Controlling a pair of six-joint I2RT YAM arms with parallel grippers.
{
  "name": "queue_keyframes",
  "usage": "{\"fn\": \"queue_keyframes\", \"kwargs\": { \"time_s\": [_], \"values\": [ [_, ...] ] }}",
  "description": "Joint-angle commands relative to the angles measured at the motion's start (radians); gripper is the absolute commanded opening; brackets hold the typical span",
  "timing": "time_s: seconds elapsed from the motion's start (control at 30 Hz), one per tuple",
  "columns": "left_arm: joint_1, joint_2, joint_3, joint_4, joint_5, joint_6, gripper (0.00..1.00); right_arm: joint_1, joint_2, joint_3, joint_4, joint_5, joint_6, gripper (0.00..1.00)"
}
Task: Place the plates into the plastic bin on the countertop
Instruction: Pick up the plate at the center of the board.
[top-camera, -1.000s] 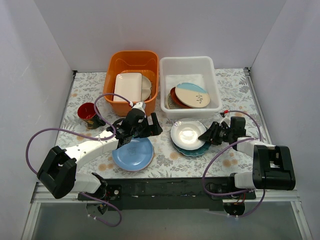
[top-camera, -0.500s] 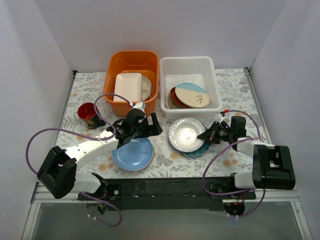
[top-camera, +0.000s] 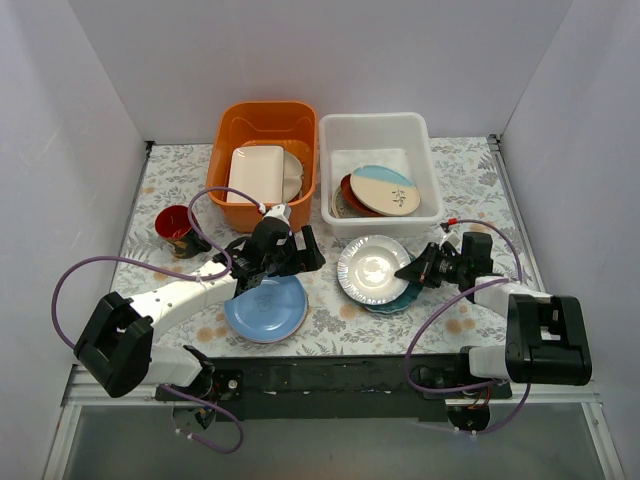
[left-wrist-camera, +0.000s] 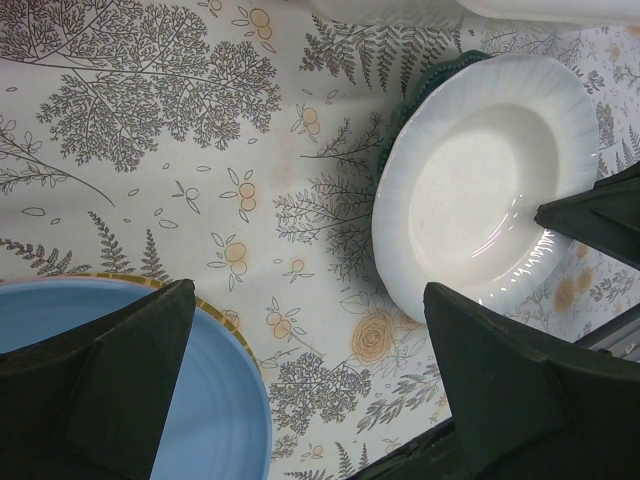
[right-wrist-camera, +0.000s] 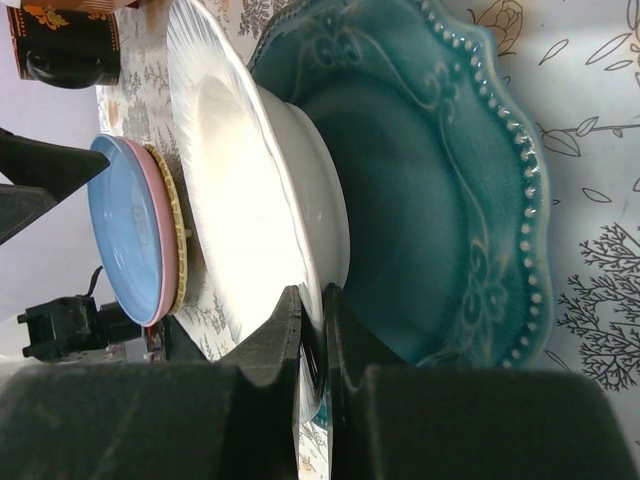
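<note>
My right gripper (top-camera: 412, 271) is shut on the right rim of a white plate (top-camera: 372, 268), which is lifted and tilted above a teal scalloped plate (top-camera: 398, 301). In the right wrist view the gripper (right-wrist-camera: 312, 330) pinches the white plate (right-wrist-camera: 240, 190) over the teal plate (right-wrist-camera: 440, 190). My left gripper (top-camera: 268, 277) is open over a light blue plate (top-camera: 266, 309) that lies on a pink one (right-wrist-camera: 160, 240). The white plastic bin (top-camera: 378, 130) behind holds a cream-and-blue leaf plate (top-camera: 385, 189) and a red-brown plate (top-camera: 352, 196).
An orange tub (top-camera: 262, 122) at the back left holds a cream rectangular dish (top-camera: 256, 172). A red cup (top-camera: 175, 227) stands at the left on the floral cloth (top-camera: 470, 190). White walls enclose the table.
My right gripper has lifted and tilted the white plate off the teal plate and shifted it slightly left. The left arm has not moved.
</note>
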Motion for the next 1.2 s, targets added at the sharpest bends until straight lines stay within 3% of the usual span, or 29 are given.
{"fn": "queue_keyframes", "kwargs": {
  "time_s": [0.0,0.27,1.17],
  "values": [
    [-0.006,-0.017,0.000,0.004,-0.019,0.000,0.98,0.003,-0.036,-0.003,-0.024,0.036,-0.060,0.01],
    [-0.006,-0.011,0.002,0.005,-0.017,-0.003,0.98,0.003,-0.086,0.024,-0.126,0.040,-0.116,0.01],
    [-0.006,-0.001,0.007,0.007,-0.005,0.000,0.98,0.003,-0.198,0.097,-0.215,-0.034,-0.112,0.01]
  ]
}}
